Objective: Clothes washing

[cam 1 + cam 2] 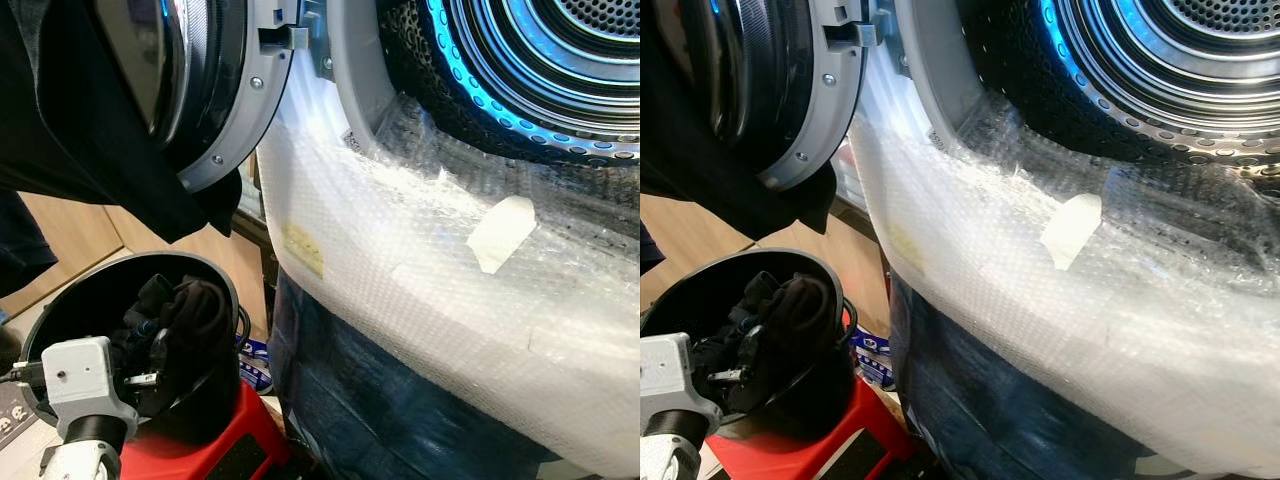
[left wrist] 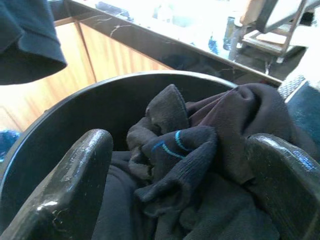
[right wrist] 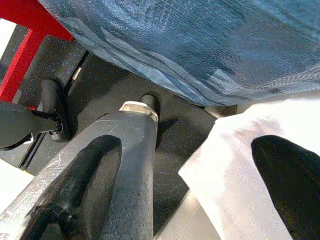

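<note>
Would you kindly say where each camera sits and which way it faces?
Left and right eye views: on the head, looking down at the washer drum and bucket; the left arm's wrist shows.
Left wrist view: along the open left gripper into the shared bucket's dark clothes.
Right wrist view: along the open right gripper toward the floor.

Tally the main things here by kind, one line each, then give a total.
Washer drum: 1
Washer door: 1
Black bucket of dark clothes: 1
Red stool: 1
Grippers: 2, left open over the clothes, right open near the floor
Total: 6
</note>
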Motion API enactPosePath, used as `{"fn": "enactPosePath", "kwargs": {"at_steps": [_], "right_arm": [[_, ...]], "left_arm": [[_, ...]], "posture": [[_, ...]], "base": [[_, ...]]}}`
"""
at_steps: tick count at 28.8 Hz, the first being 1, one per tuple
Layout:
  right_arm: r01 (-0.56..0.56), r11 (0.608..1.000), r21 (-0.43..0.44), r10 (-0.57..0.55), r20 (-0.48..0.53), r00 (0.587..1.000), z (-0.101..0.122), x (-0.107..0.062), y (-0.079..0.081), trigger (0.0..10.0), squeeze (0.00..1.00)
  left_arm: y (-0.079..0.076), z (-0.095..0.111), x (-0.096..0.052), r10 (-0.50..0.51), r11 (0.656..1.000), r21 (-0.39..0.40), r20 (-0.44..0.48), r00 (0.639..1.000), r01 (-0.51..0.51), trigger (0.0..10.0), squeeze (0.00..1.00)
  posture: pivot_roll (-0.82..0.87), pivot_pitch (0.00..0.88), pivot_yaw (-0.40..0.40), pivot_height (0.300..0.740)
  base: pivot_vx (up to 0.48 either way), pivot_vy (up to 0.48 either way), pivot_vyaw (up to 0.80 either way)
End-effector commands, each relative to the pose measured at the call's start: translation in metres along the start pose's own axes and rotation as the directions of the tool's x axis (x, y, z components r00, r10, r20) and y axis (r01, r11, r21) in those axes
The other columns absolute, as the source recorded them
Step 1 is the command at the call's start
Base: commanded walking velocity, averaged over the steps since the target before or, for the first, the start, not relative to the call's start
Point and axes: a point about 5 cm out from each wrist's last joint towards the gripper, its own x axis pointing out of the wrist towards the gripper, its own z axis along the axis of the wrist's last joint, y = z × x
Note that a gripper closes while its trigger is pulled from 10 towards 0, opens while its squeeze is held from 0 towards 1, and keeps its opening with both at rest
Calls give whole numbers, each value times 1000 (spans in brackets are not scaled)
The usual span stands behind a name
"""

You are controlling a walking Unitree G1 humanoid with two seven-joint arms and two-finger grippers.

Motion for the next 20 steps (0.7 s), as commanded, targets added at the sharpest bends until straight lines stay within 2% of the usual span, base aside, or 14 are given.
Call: {"fn": "enactPosePath", "kwargs": {"at_steps": [1, 4, 6, 11, 13, 14, 15, 16, 17, 20], "right_arm": [[4, 1000, 6, -4, -27, 1000, -9, -1, 0, 10000, 0], [4, 1000, 2, -4, -29, 1000, -10, -1, 0, 10000, 0], [3, 1000, -3, -3, -30, 1000, -10, -1, 0, 10000, 0], [2, 1000, 1, -2, -20, 1000, -6, 0, 1, 10000, 0], [0, 1000, 3, 0, -16, 1000, -5, 0, 2, 10000, 0], [0, 1000, 4, 0, -16, 1000, -5, 0, 2, 10000, 0], [0, 1000, 4, 0, -15, 1000, -5, 0, 2, 10000, 0], [-1, 1000, 4, 1, -15, 1000, -5, 0, 2, 10000, 0], [-1, 1000, 5, 1, -16, 1000, -5, 0, 3, 10000, 0], [-2, 1000, 7, 2, -17, 1000, -5, 0, 3, 10000, 0]], "left_arm": [[3, -9, -3, 26, 999, 19, -42, 999, -26, 10000, 1000], [6, -15, -2, 53, 998, 33, -69, 996, -51, 10000, 1000], [9, -17, 0, 74, 997, 40, -82, 994, -71, 10000, 0], [10, -19, 3, 89, 995, 48, -87, 992, -85, 10000, 0], [11, -19, 5, 99, 994, 45, -87, 991, -96, 9647, 0], [11, -19, 7, 103, 994, 37, -88, 991, -100, 8667, 0], [11, -19, 7, 107, 994, 38, -90, 990, -104, 5333, 0], [11, -19, 8, 109, 994, 40, -90, 990, -106, 5333, 0], [11, -19, 8, 108, 994, 42, -91, 990, -104, 0, 0], [9, -20, 9, 105, 994, 44, -97, 990, -101, 0, 0]], "posture": [[205, 143, -32, 740], [208, 137, -33, 740], [209, 134, -32, 740], [204, 132, -28, 740], [205, 134, -28, 740], [207, 134, -27, 740], [207, 136, -27, 740], [207, 136, -27, 740], [204, 136, -25, 740], [203, 138, -25, 740]], "base": [[0, 0, 0], [0, 0, 0], [0, 0, 0], [0, 0, 0], [0, 0, 0], [0, 0, 0], [0, 0, 0], [0, 0, 0], [0, 0, 0], [0, 0, 0]]}}
